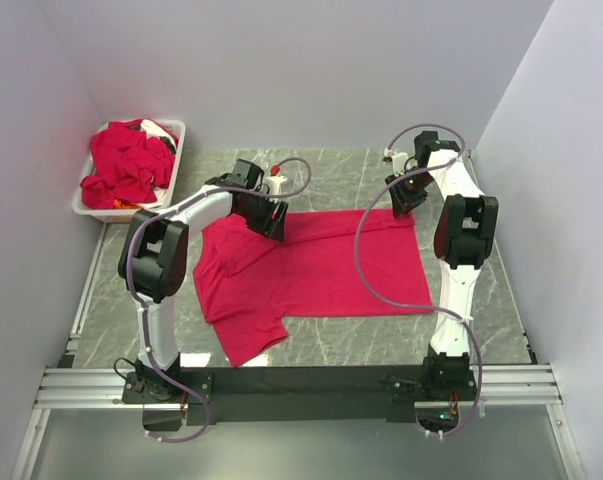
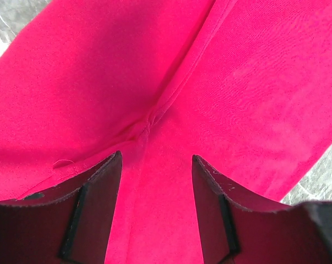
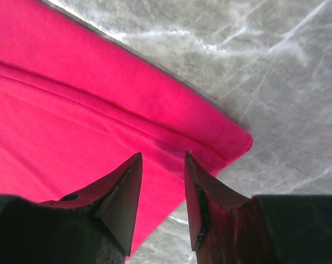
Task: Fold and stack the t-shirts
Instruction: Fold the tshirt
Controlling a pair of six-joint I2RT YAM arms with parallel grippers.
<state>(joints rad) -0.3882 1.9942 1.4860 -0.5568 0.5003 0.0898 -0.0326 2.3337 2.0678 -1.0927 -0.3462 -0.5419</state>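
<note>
Between pale walls (image 1: pixel 281 70), one grey marbled table (image 1: pixel 381 340) bears one flat crimson-red fabric t-shirt (image 1: pixel 311 270) and one white plastic bin (image 1: pixel 91 211) far left, with the left gripper (image 2: pixel 156 157) and right gripper (image 3: pixel 162 155) both spread.

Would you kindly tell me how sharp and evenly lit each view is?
Top view: sharp, evenly lit, t-shirt clear. Left wrist: left fingers dark and soft, t-shirt bright. Right wrist: right fingers dark and blurred, table sharp.

Near strip: bare counter (image 1: pixel 361 340) between the arm bases (image 1: pixel 301 385) and the spread t-shirt (image 1: pixel 321 270).
Far left corner: white bin (image 1: pixel 178 140), heaped with red t-shirts (image 1: pixel 126 165), blocks it.
Far middle: bare counter just beside left arm (image 1: pixel 196 210).
</note>
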